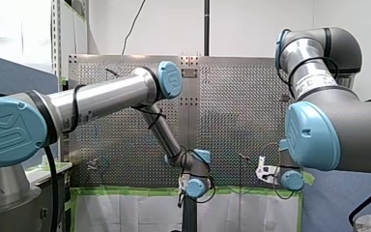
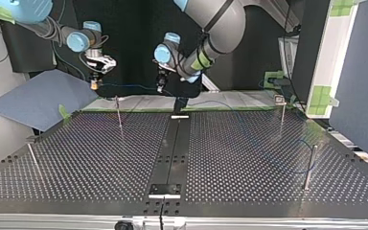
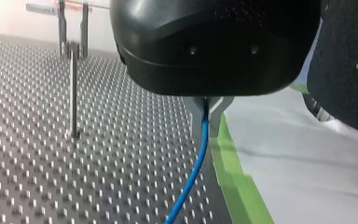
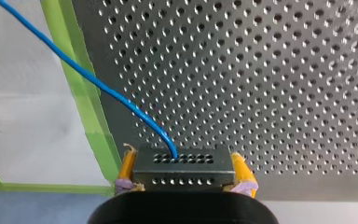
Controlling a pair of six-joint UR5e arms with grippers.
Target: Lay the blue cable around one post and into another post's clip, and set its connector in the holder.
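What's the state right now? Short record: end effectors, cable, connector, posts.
left end effector: shut on blue cable, metal fingers, near the green tape at the table edge
right end effector: shut on connector, yellow pads
blue cable: leaves the connector, spans between both end effectors
connector: held, not in any holder
clip post: upright ahead of left end effector, no cable visible in it
routing beyond left end effector: too faint to tell

UR logo on my left arm's blue joint cap [image 1: 10,131]
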